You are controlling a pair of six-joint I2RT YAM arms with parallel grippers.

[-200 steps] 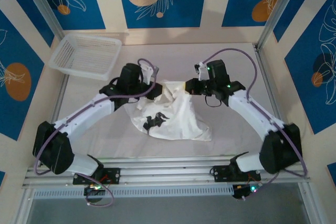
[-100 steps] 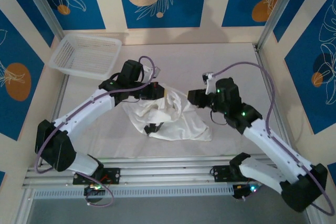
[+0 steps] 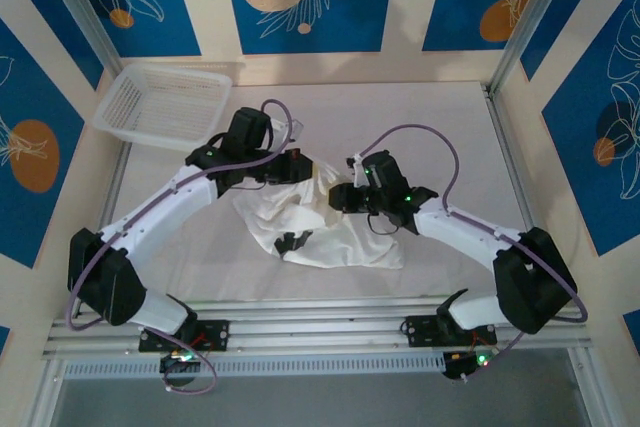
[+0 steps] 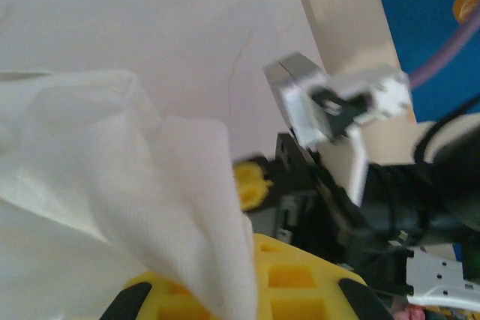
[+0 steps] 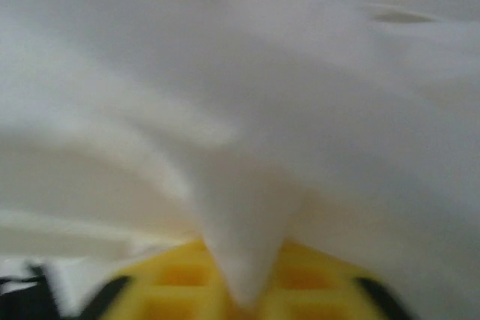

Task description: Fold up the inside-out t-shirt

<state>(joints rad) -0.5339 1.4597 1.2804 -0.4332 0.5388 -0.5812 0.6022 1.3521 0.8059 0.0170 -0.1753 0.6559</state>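
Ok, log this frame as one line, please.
left gripper: shut on t-shirt | right gripper: shut on t-shirt | t-shirt: crumpled, unfolded | basket: far left

Both arms angled inward, elbows out, wrists meeting over the t-shirt (image 3: 335, 237). Left gripper (image 3: 302, 169) pinching its far edge; right gripper (image 3: 338, 197) clamped on cloth just beside

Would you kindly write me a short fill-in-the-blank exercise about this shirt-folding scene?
1. The mesh basket sits at the table's far ____ corner.
2. The left gripper and right gripper each pinch the crumpled t-shirt, whose colour is ____.
3. In the right wrist view, the finger pads gripping the fabric are coloured ____.
Missing words: left; white; yellow.
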